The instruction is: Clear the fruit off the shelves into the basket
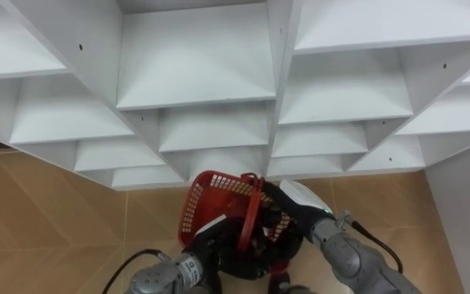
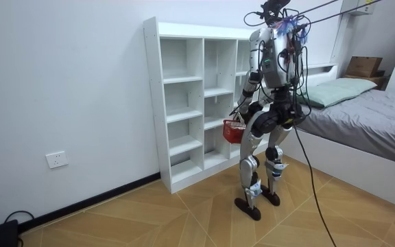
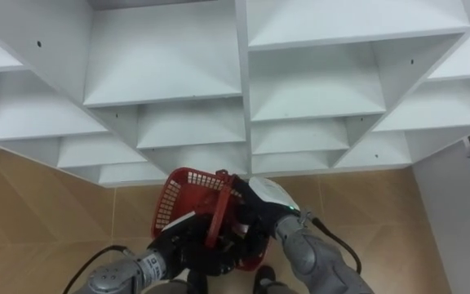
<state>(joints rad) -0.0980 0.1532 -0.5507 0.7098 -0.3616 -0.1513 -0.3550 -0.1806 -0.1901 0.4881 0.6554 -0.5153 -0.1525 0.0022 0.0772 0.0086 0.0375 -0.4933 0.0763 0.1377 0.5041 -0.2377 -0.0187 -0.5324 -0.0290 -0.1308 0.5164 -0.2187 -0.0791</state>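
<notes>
Red mesh basket, handle raised, before white closet

Bright, even light falls on the white closet in the eye views. The shelf tops glare near-white, while the undersides and back panels fall into soft grey shade. The wide lens bends the scene hard, so the uprights fan outward toward 10 and 2 o'clock. A thin black skirting board lies beside the closet at 9 o'clock, against the warm floor. At 6 o'clock the left hand below the red basket is near black, with little detail. In the room view the wall is softly and evenly lit. The bed at 3 o'clock is dimmer. Where the light comes from cannot be told.
</notes>
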